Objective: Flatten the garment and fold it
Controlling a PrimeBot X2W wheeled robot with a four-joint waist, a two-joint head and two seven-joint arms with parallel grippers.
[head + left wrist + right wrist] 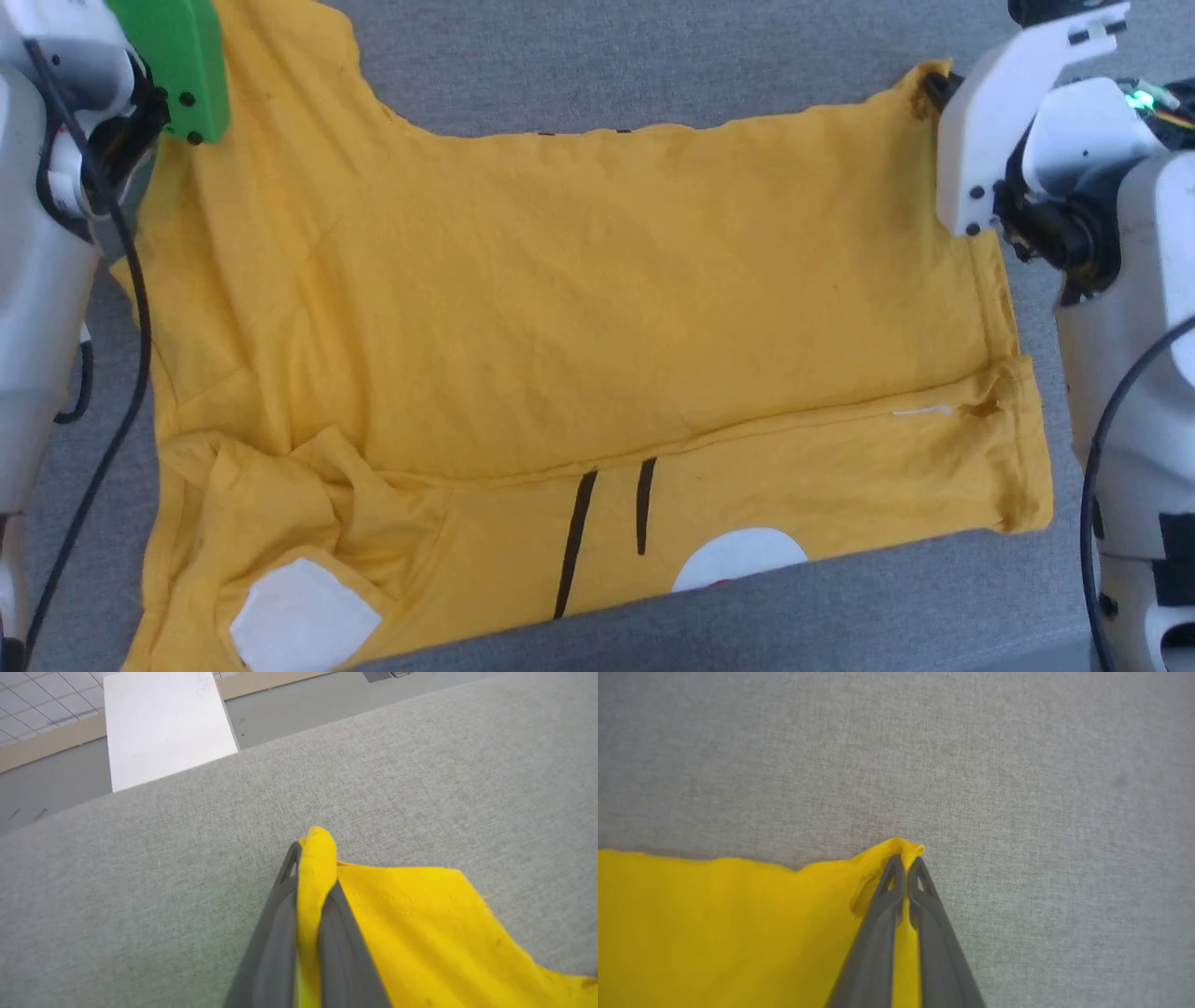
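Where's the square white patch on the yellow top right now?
Head view: the square white patch sits at the garment's lower-left corner, left of the two dark stripes.

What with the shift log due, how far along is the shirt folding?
Partway. The yellow garment lies mostly spread on the grey table. In hand: the left gripper and the right gripper are each shut on a far corner. Left: the bunched cloth at the near left needs smoothing, though a long fold already shows along the near side.
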